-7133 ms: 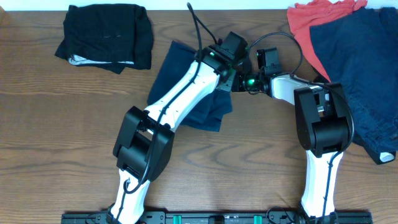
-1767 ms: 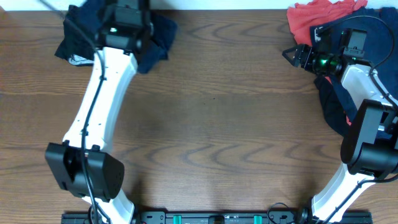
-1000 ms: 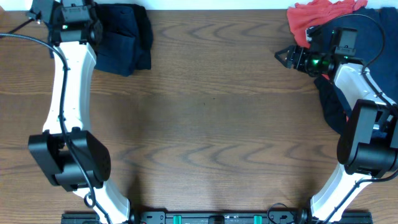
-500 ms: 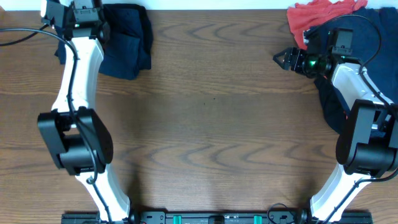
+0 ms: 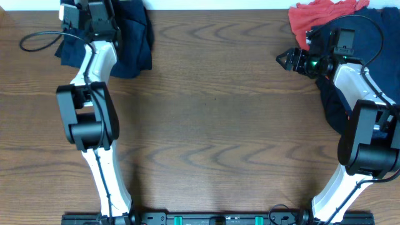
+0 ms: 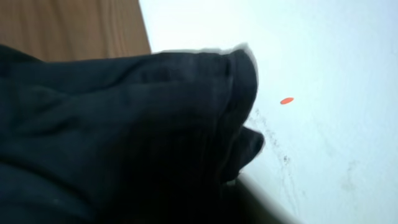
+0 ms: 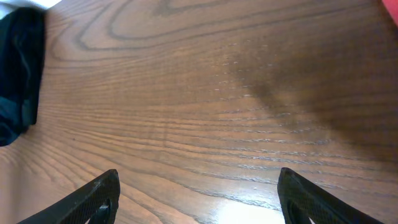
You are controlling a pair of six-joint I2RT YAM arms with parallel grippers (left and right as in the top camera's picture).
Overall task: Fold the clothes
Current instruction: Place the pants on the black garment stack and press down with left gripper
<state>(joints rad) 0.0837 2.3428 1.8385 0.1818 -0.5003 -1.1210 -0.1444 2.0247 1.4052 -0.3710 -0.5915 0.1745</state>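
My left arm reaches straight to the far-left corner of the table (image 5: 212, 125), its elbow stretched out well short of the wrist. My left gripper (image 5: 92, 12) sits over the folded navy garment (image 5: 131, 40). The left wrist view shows dark cloth (image 6: 112, 137) against a white surface and brown wood, with no fingers visible, so I cannot tell whether those jaws are spread or pinching.

My right arm bends along the right edge, forearm angled inward, and my right gripper (image 5: 282, 60) points left over bare wood. Its jaws are spread wide and hold nothing. In the wrist view both black fingertips (image 7: 93, 199) stand well apart at the bottom edge. Just behind that gripper lie the coral red cloth (image 5: 319, 14) and another navy garment (image 5: 375, 44), which runs under my forearm.

Seven seconds ago the navy garment lay mid-table under both grippers. Now it rests at the far left where the black pile was. In the last half second my left elbow has drawn in to the right, and my right gripper has scarcely moved.
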